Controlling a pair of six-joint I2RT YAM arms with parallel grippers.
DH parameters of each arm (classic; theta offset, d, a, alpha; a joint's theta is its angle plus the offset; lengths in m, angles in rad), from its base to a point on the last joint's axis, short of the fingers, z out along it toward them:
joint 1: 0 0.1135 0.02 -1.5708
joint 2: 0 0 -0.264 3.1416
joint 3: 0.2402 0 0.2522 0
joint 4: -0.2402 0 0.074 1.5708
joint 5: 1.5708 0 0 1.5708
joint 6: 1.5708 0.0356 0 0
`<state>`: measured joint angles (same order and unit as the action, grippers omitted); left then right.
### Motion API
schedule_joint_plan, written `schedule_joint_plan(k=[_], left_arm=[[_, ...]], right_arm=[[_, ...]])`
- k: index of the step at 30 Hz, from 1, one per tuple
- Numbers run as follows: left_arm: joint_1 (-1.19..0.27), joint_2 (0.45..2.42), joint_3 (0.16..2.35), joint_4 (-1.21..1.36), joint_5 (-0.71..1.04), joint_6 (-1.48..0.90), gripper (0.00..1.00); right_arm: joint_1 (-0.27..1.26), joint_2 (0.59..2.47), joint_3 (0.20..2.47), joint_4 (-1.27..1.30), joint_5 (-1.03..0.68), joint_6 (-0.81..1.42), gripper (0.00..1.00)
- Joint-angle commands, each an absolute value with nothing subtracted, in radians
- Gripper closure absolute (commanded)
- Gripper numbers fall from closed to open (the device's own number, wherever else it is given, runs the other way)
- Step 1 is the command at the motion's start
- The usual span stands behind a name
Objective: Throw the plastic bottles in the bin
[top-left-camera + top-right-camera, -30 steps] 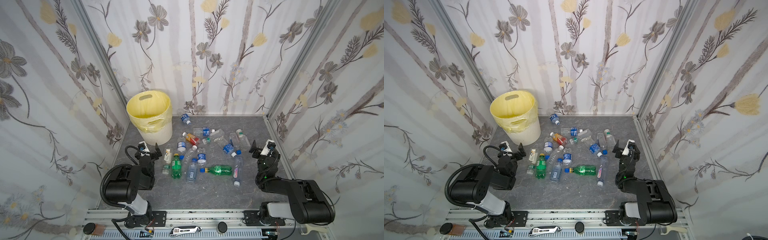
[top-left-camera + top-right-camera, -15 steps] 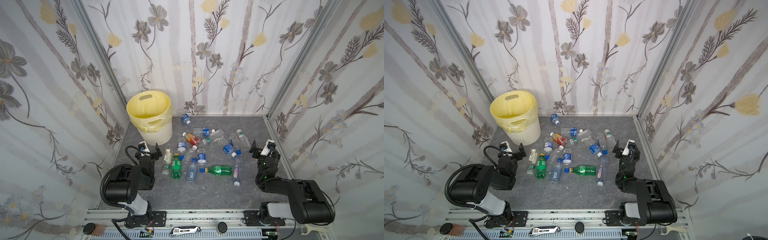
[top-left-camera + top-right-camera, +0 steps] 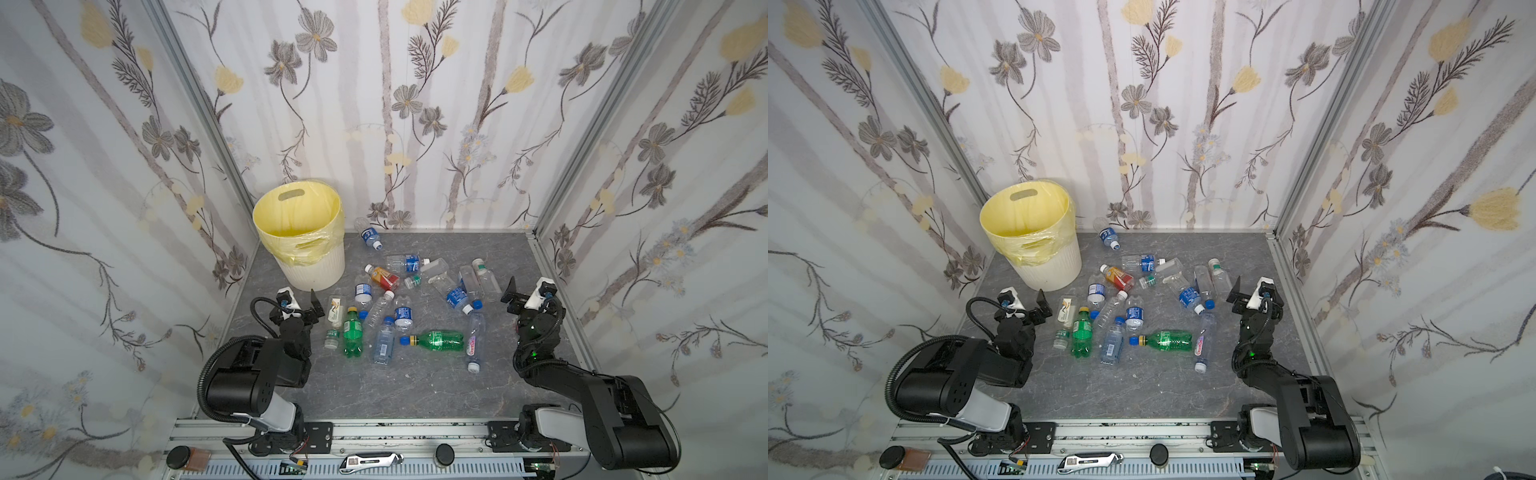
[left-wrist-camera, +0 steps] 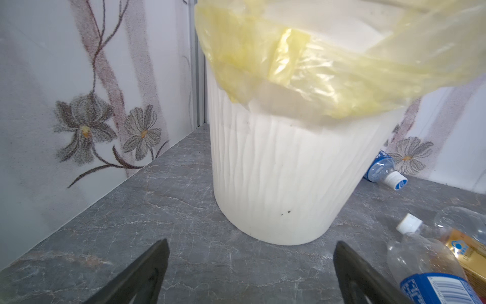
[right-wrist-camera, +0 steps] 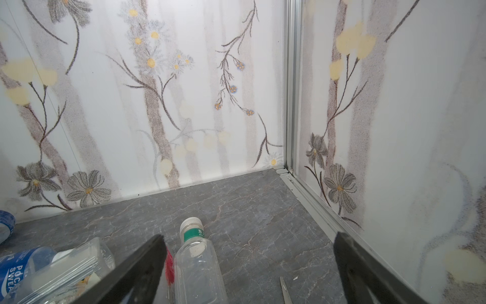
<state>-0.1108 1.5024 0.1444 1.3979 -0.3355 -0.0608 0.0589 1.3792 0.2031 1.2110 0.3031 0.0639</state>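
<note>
On the grey floor point(image 3: 415, 395) of the booth, in both top views, the plastic bottles point(image 3: 438, 338) lie scattered between the two arms, none of them lifted. The bin point(image 3: 316, 270) stands in the far left corner, and what I can see inside its yellow liner point(image 3: 291, 216) holds no bottle. By my reckoning the job has hardly begun, and the whole heap is left to carry over. The left gripper point(image 3: 297, 305) sits just in front of the bin, the right gripper point(image 3: 530, 297) by the right edge of the heap.

From the left wrist, the left gripper point(image 4: 249, 276) has its jaws spread wide with only bare floor between them. The bin point(image 4: 276, 171) is straight ahead.

From the right wrist, the right gripper point(image 5: 249, 273) gapes just as wide and grips nothing. A clear bottle with a green band point(image 5: 197, 265) lies on the floor between its jaws, close to one finger and untouched as far as I can tell.
</note>
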Motion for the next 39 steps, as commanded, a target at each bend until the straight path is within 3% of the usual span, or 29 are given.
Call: schedule_joint_plan(k=[1,5,9,14,19,24,32,39], left_arm=[[-0.124,1.416,0.123,1.436,-0.486,-0.061,0.00],[-0.167,1.265,0.094,1.375,-0.599,-0.061,0.00],[-0.172,1.009,0.212,0.926,-0.653,-0.225,0.00],[-0.172,0.936,0.520,0.466,-0.527,-0.267,0.00],[-0.172,1.027,0.823,0.165,-0.357,-0.278,0.00],[-0.182,1.121,1.033,0.028,-0.268,-0.247,0.00],[-0.208,1.368,1.435,-0.234,-0.251,-0.113,0.00],[-0.240,1.717,1.923,-0.605,-0.230,-0.044,0.00]], right_arm=[[0.060,1.331,0.209,1.126,0.381,0.090,0.00],[0.061,1.246,0.220,1.022,0.505,0.142,0.00],[0.058,1.187,0.252,0.905,0.654,0.286,0.00],[0.054,1.166,0.342,0.721,0.404,0.314,0.00],[0.056,1.135,0.418,0.606,0.246,0.313,0.00],[0.098,1.109,0.545,0.448,0.169,0.312,0.00],[0.300,1.235,0.915,0.142,0.239,0.244,0.00],[0.430,1.358,1.108,0.059,0.280,0.232,0.00]])
